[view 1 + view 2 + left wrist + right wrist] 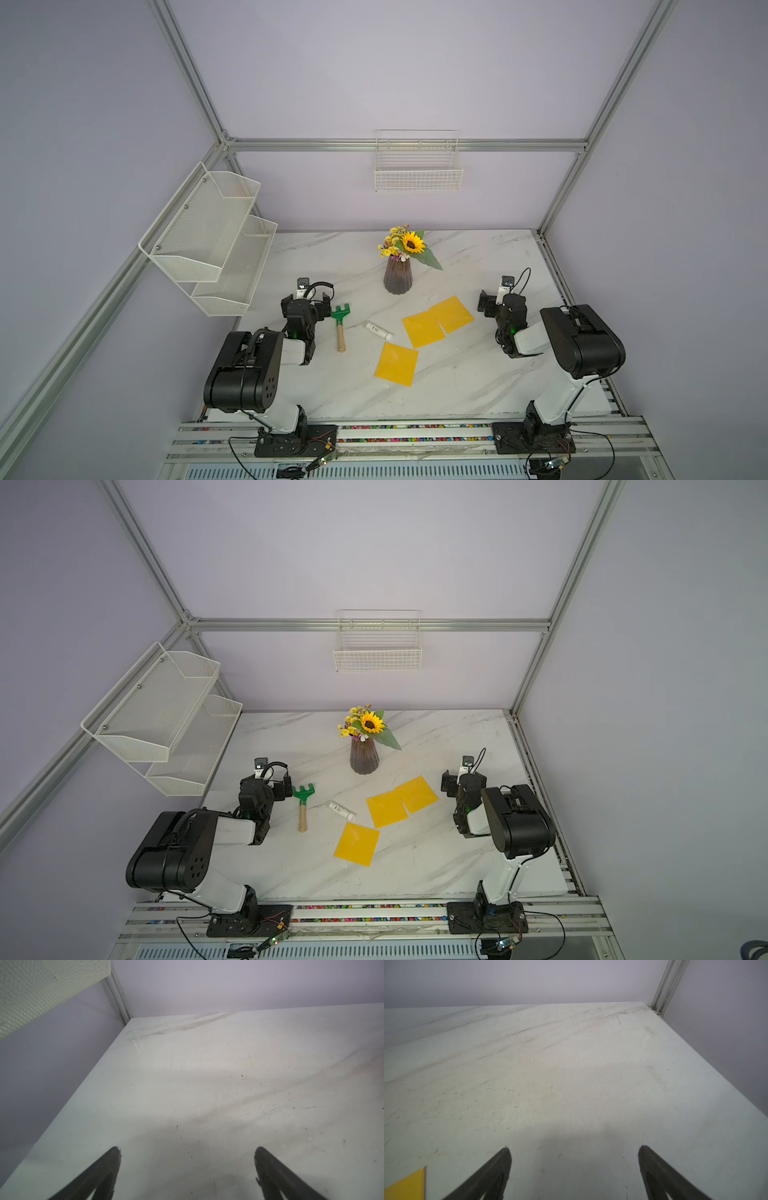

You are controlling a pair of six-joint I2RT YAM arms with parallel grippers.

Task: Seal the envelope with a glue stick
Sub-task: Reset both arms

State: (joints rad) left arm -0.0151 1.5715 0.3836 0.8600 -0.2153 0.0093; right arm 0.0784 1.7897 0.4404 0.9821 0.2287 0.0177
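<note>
In both top views the white mesh rack [199,232] hangs at the left of the frame. The left wrist view catches only its corner, upper left, above the marble table [207,1084]. The left gripper [188,1149] is spread wide there, nothing between its fingers.

Right of it, only the top views show the green rake [340,328]. Next comes the glue stick [379,331], lying on its side at mid-frame between the rake and the lone envelope [397,365], just beside that envelope's upper corner. Further right, the middle envelope [423,330] and the right envelope [452,313] overlap at one edge. A vase [397,278] of flowers stands above them in the frame, and a wire basket [417,174] hangs higher on the wall.

The right wrist view shows one yellow corner, lower left, and the right gripper [574,1149] released and empty.

Count: two grippers, three envelopes, one glue stick, one rake, one vase, one rack, one basket.
</note>
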